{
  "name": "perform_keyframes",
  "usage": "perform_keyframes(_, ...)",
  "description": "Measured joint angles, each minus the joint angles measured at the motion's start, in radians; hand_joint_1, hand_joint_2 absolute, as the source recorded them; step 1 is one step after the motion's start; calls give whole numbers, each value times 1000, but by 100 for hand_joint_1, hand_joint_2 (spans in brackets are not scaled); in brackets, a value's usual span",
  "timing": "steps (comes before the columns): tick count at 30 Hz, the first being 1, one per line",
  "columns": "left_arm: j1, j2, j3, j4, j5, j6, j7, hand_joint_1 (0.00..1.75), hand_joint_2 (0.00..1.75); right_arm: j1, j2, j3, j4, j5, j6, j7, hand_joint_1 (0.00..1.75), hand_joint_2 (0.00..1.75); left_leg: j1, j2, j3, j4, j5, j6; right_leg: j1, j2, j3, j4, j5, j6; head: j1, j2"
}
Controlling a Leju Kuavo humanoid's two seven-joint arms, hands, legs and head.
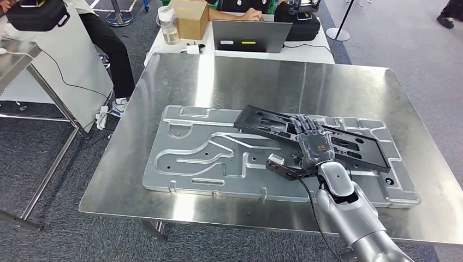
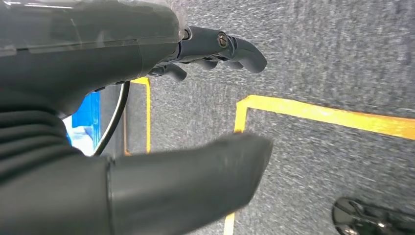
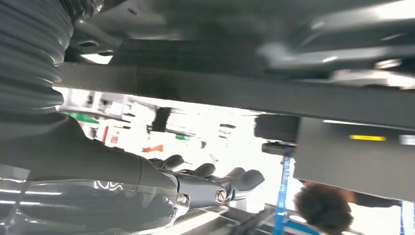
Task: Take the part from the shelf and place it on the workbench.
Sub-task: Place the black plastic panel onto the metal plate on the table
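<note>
The part (image 1: 349, 144) is a flat black frame. It lies at a slant across the right half of a large silver grooved plate (image 1: 191, 158) on the steel workbench (image 1: 262, 82). My right hand (image 1: 312, 143) is over the part's middle, fingers stretched along its top and thumb sticking out at the near edge. In the right wrist view the part's dark edge (image 3: 244, 93) runs past the hand (image 3: 147, 181) with a bright gap to the fingers (image 3: 235, 178). My left hand (image 2: 122, 54) hangs over grey carpet, thumb and fingers apart, holding nothing.
Behind the workbench stands a white table with a laptop (image 1: 249, 36), a cardboard box (image 1: 189, 17) and a bottle (image 1: 168, 24); a person sits there. Another steel table (image 1: 16, 57) stands at the left. Yellow tape (image 2: 318, 110) marks the carpet.
</note>
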Motion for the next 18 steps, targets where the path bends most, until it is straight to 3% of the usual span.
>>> perform_keyframes(3,-1,0,0,0,0,0,0,0,0,0,7,22,-19,1,-1,-3,0,175,0,1,-24,-3,19,11,-5,0,-52,150,-116,12,0,0)
perform_keyframes(4,0,0,0,1,0,0,0,0,0,0,10,31,-27,1,-2,-6,0,175,0,1,-34,-3,25,10,-7,0,-64,198,-140,14,0,0)
perform_keyframes(5,0,0,0,1,0,0,1,0,0,0,14,42,-36,1,-3,-10,0,175,0,1,-44,-2,32,10,-7,0,-62,216,-144,15,0,0)
perform_keyframes(6,0,0,0,1,0,0,1,0,0,0,18,53,-48,1,-4,-14,0,175,0,1,-53,-2,39,8,-8,0,-40,197,-128,15,0,0)
perform_keyframes(9,-1,-1,0,3,0,0,1,0,0,-11,26,83,-87,-2,-5,-21,0,175,-1,0,-73,-1,59,-4,-6,1,87,6,-59,7,0,0)
perform_keyframes(11,-2,-2,0,4,0,0,1,0,0,-20,31,102,-113,-2,-9,-21,0,87,-1,0,-77,-4,74,-16,1,2,119,-59,-47,-3,0,0)
perform_keyframes(13,0,-2,0,6,-1,0,1,0,0,-25,35,130,-145,9,-23,-20,0,0,-1,-1,-78,-12,91,-31,6,3,109,-61,-34,-16,0,0)
perform_keyframes(14,0,-2,0,7,-1,0,2,0,0,-28,38,149,-164,17,-34,-19,0,0,0,-2,-81,-13,91,-37,5,2,102,-63,-25,-24,0,0)
perform_keyframes(15,1,-3,0,8,-1,0,2,0,0,-29,42,168,-183,25,-47,-18,0,0,1,-2,-88,-4,75,-42,3,1,93,-66,-13,-33,0,0)
perform_keyframes(16,1,-4,0,9,-2,-1,2,0,0,-31,45,186,-199,33,-60,-17,0,0,1,-3,-99,22,40,-46,0,0,82,-68,-2,-41,0,0)
perform_keyframes(18,1,-5,0,10,-2,0,2,0,0,-31,55,216,-232,56,-97,-17,0,0,2,-2,-129,133,-66,-51,2,-3,57,-68,18,-52,0,0)
